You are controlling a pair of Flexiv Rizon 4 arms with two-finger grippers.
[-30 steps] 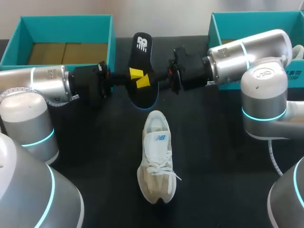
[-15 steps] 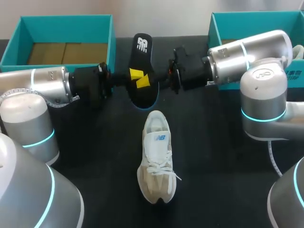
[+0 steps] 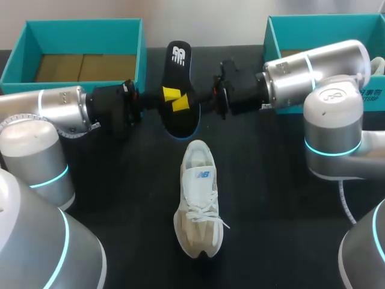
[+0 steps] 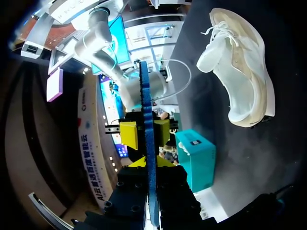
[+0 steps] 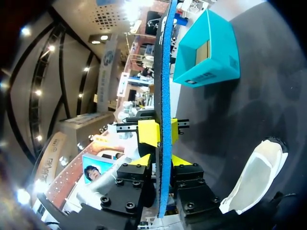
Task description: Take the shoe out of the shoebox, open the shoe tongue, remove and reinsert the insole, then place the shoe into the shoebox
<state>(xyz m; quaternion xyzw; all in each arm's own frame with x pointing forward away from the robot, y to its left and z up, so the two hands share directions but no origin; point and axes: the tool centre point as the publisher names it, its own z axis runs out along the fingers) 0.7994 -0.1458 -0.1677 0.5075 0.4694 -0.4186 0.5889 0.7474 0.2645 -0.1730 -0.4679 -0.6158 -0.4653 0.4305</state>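
The left gripper (image 3: 170, 94) and the right gripper (image 3: 182, 103) meet in the middle. The left is clamped on the black insole (image 3: 179, 63) and the right is closing on it from the opposite edge, apparently so one arm can steady it while the other takes over. Near the insole's end, the white shoe (image 3: 197, 205) lies on the worktop (image 3: 271, 180) with its opening towards the insole, likely ready for reinsertion. A teal shoebox (image 3: 142, 54) waits beyond.

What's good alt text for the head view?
The left gripper clamps a black insole and the right gripper closes on it over a black table. A white shoe lies nearer, with a teal shoebox at each back corner.
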